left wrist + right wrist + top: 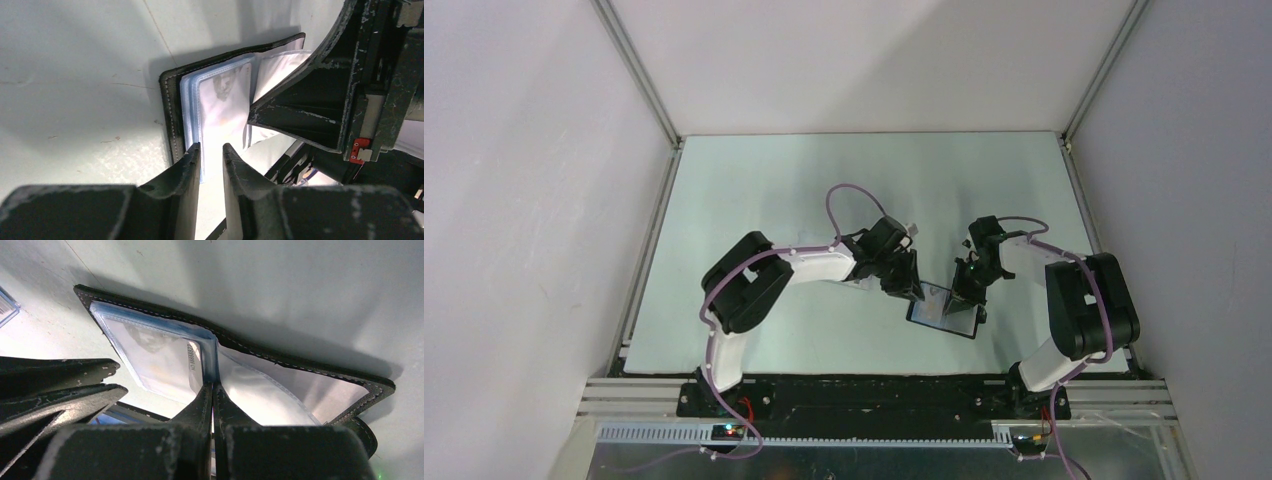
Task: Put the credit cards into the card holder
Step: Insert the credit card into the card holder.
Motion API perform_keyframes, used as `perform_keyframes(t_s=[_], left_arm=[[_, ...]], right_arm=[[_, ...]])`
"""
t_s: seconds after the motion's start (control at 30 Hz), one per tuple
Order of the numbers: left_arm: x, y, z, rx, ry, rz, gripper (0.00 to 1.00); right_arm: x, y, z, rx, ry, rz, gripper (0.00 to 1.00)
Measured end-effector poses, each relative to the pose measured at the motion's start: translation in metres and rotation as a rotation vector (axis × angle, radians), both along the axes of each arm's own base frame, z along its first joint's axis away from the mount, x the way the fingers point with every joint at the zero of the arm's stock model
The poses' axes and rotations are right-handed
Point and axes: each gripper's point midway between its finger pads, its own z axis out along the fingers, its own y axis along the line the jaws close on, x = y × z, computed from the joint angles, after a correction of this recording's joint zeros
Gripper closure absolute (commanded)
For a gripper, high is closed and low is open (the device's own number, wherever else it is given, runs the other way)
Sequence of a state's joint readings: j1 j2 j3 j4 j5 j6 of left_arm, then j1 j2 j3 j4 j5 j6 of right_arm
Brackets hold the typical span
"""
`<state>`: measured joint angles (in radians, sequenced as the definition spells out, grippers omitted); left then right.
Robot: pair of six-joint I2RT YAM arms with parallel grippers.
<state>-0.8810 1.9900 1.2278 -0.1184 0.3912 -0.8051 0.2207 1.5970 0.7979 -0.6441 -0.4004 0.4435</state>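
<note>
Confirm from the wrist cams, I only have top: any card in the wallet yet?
Observer: Yes. A card with a face print shows through a clear sleeve on one half of the open wallet.
Operator: Anything clamping it?
Observer: Not clamped. The left gripper has its jaws apart, astride the near edge of that sleeve.
Operator: Right one?
Observer: The right gripper is shut, tips at the wallet's centre fold. Can't tell if a sleeve is pinched between them.
</note>
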Motion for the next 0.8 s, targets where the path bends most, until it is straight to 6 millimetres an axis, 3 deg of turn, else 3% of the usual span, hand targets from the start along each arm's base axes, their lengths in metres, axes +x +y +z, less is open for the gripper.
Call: perform_keyframes(t_s=[0.4, 0.8], left_arm=[[-0.0047, -0.0081, -0.0051, 0.0, 0.009, -0.023, 0.64], [-0.0026, -0.0065, -0.0066, 0.027, -0.003, -0.009, 0.64]], right_arm=[[-0.0002, 0.0004, 0.0, 0.003, 0.002, 0.0, 1.0], [-0.0004, 0.0009, -0.0002, 0.006, 0.003, 0.003, 1.0]])
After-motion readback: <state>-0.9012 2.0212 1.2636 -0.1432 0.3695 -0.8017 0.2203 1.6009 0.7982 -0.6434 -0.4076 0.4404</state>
